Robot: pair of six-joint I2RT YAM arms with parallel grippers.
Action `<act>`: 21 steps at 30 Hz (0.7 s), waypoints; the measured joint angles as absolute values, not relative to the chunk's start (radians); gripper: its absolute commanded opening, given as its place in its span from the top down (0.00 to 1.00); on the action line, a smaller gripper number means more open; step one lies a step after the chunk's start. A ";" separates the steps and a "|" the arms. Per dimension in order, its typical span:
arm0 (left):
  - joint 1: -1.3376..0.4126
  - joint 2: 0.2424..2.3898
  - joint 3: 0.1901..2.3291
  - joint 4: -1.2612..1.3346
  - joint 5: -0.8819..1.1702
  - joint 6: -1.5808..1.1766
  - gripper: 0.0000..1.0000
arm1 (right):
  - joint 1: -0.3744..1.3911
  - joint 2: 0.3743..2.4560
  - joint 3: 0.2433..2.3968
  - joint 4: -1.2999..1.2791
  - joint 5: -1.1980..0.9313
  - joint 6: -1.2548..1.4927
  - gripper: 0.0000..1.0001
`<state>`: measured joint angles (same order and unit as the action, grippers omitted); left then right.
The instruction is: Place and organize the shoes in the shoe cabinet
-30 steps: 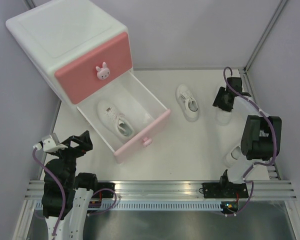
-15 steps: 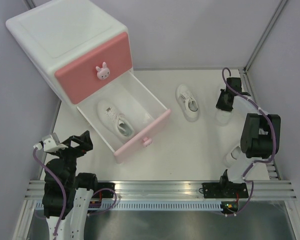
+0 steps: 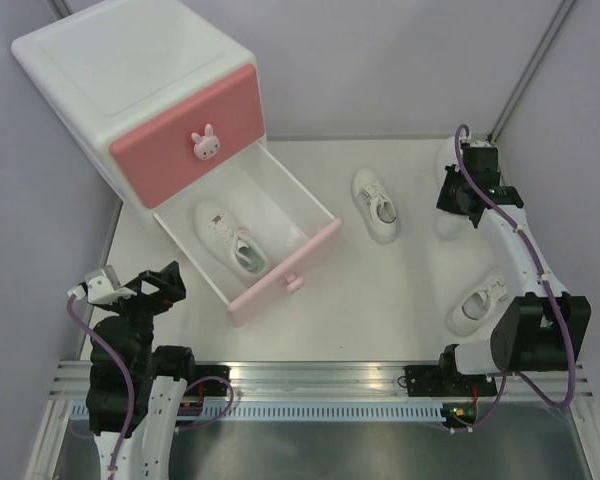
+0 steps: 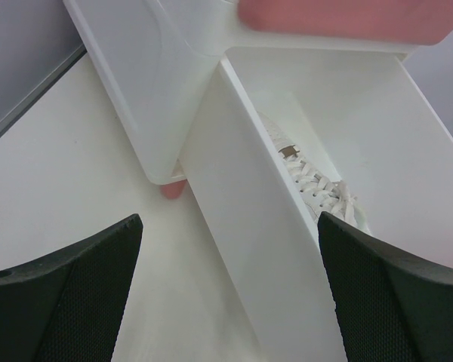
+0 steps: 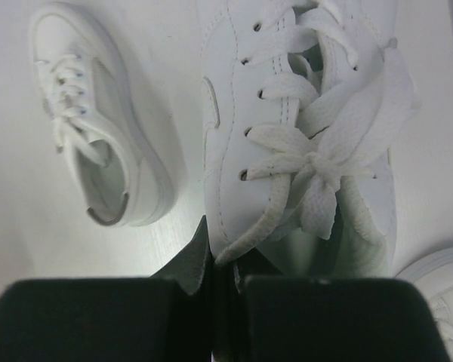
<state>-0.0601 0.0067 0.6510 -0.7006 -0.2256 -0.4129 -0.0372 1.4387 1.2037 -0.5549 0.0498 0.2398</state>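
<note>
**White tabletop: one sneaker in the drawer, one pinched by the right gripper**

Overhead: a white table (image 3: 400,290) sits between grey walls. The right gripper (image 3: 452,205) is at the far right edge, closed on the held sneaker (image 3: 444,228). To its left, apart from it, lies the middle sneaker (image 3: 375,204). Further left stands the cabinet (image 3: 120,70) with its lower drawer (image 3: 310,250) pulled out and the drawer sneaker (image 3: 228,238) inside. Back toward that arm's base lies the near sneaker (image 3: 480,303). The left gripper (image 3: 145,283) sits just left of the drawer and holds nothing.

Left wrist: its fingers (image 4: 68,286) are spread wide. The drawer's side wall runs straight ahead between them, with the drawer sneaker (image 4: 317,185) beyond it to the right. A pink foot (image 4: 172,188) shows under the cabinet (image 4: 136,68).

Right wrist: the fingers (image 5: 98,317) are pressed nearly together, pinching the held sneaker (image 5: 287,113) at its rim beside the laces. The middle sneaker (image 5: 98,128) lies to the left.
</note>
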 measured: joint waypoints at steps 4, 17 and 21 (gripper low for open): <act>-0.056 0.007 0.649 -0.700 -0.226 -0.413 0.00 | 0.057 1.361 1.236 -0.595 0.038 0.231 0.99; -0.051 0.007 0.648 -0.700 -0.226 -0.413 0.00 | 0.479 1.280 1.456 -0.660 -0.181 0.081 0.99; -0.045 0.007 0.648 -0.700 -0.225 -0.413 0.00 | 0.548 1.287 1.516 -0.700 -0.288 -0.003 0.99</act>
